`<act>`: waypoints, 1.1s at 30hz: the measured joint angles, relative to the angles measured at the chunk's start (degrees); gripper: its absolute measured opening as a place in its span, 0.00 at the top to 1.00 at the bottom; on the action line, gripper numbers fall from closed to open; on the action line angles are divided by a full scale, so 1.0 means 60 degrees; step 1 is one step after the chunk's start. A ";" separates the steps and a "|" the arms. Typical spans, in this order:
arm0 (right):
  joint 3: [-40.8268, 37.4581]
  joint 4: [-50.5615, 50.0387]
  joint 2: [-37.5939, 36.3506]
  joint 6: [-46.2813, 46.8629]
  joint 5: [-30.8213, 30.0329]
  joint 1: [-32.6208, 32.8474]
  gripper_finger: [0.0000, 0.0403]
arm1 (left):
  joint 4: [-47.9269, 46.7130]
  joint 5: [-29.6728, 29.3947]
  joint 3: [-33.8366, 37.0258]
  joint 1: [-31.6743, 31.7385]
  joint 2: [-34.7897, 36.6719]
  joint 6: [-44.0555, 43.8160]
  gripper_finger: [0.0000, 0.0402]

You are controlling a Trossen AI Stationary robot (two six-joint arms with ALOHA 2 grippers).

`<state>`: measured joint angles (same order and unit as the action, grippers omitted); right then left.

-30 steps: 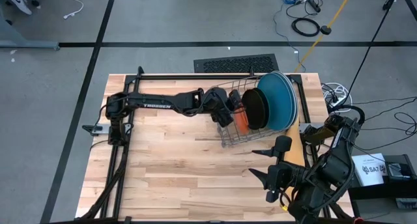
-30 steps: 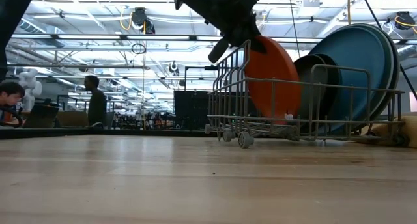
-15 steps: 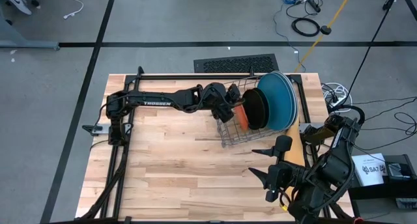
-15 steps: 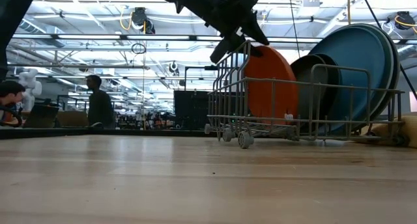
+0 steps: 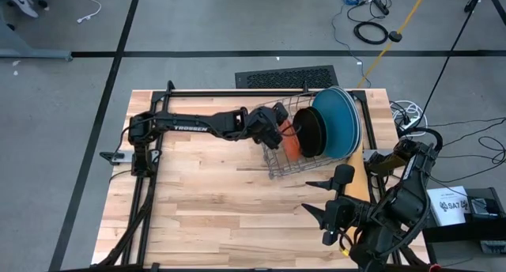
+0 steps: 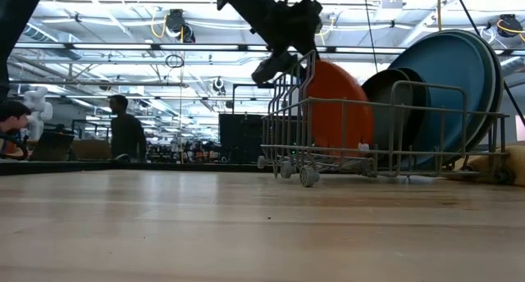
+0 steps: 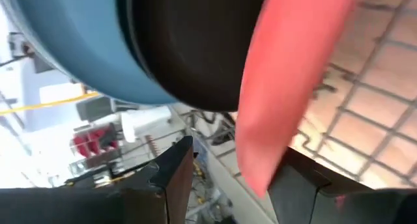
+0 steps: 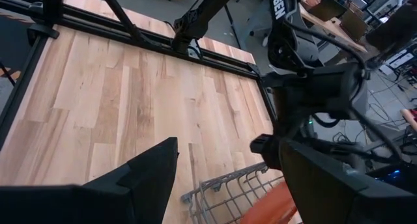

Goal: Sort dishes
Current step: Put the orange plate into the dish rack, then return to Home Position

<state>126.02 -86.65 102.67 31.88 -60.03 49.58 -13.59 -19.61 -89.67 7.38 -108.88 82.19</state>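
An orange plate (image 5: 291,144) stands on edge at the left end of the wire rack (image 5: 274,171), leaning toward the black plate (image 5: 310,134). Behind that stand large blue plates (image 5: 341,122). My left gripper (image 5: 277,127) is open at the orange plate's upper rim (image 7: 264,165), one finger on each side of it; no touch shows. In the low view it hangs just above the plate's top left (image 6: 281,62). My right gripper (image 5: 332,217) waits open near the table's near right corner.
A black frame bar (image 5: 237,93) runs along the table's far edge. A brown board (image 5: 360,177) lies right of the rack. Bare wood (image 5: 205,209) spreads to the near left. People (image 6: 125,134) stand in the room beyond.
My left gripper has opened and let go of the orange plate, then drawn back slightly toward the table's left. The plate has sunk lower into the rack and now leans on the black plate.
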 joint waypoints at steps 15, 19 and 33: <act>0.0000 0.0007 0.0000 0.0000 -0.0022 0.0000 0.35 | -0.1537 -0.2511 -0.0011 -0.0580 0.0360 0.0337 0.57; 0.0000 0.0007 0.0000 -0.0016 -0.0022 0.0000 0.35 | -0.2226 -0.3125 -0.0011 -0.0805 0.0546 -0.0199 0.57; 0.0007 0.1030 0.0073 -0.2227 -0.1779 -0.0234 0.42 | -0.3009 0.2954 0.0007 -0.1214 0.4536 -0.7968 0.57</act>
<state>126.06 -80.47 103.11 18.52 -70.70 48.18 -31.65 -1.89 -89.62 0.10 -81.66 34.38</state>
